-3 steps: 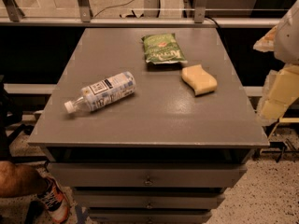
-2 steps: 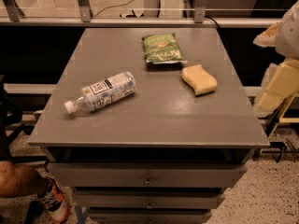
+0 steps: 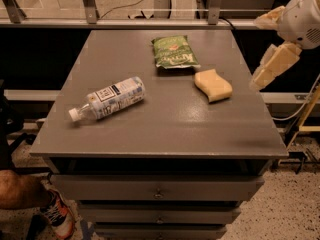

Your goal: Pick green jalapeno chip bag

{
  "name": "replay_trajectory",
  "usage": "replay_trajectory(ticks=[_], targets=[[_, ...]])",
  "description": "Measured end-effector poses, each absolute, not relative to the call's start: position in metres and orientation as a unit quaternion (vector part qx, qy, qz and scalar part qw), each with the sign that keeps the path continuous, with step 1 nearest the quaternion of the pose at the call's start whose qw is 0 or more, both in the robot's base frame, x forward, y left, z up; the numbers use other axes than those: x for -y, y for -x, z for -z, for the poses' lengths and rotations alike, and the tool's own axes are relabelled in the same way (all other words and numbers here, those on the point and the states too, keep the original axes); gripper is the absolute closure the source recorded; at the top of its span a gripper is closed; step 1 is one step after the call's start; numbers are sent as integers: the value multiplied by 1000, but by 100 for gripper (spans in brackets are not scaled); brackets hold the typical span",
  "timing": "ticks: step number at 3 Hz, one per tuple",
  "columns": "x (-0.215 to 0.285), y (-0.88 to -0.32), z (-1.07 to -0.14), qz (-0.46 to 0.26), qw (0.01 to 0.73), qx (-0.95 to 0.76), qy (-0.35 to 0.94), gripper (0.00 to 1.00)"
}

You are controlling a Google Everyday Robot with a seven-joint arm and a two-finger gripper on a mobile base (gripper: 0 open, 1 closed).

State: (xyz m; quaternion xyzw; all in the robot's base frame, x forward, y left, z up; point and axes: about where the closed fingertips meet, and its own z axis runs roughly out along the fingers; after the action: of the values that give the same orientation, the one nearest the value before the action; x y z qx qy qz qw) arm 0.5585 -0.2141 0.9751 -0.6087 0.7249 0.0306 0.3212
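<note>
We record the claw [image 3: 256,51] nearer the surface [image 3: 165,129] than earlier, fingers apart, empty. The green jalapeno chip bag [image 3: 174,52] lies flat well left of it, past the sponge [image 3: 213,85]. Light, crinkly, slippery, we judge: pinch its near edge.

no readable text, gripper [image 3: 260,49] upper right

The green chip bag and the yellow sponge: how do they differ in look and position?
The green chip bag is flat, crinkly and printed; the yellow sponge is thicker, plain and wavy-edged. The bag lies farther back on the table; the sponge lies nearer the claw, which hangs open beyond the table's right edge. Both lie flat, untouched.
</note>
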Motion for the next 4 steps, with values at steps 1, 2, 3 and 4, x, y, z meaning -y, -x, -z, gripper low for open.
replay_trajectory(ticks=[1,2,3,4], targets=[[211,-563,-974,-34,325,-722,610,0],[201,-583,-969,-49,338,-712,613,0],[179,-616,-955,-72,341,-694,629,0],[156,-645,-938,-101,343,-683,637,0]])
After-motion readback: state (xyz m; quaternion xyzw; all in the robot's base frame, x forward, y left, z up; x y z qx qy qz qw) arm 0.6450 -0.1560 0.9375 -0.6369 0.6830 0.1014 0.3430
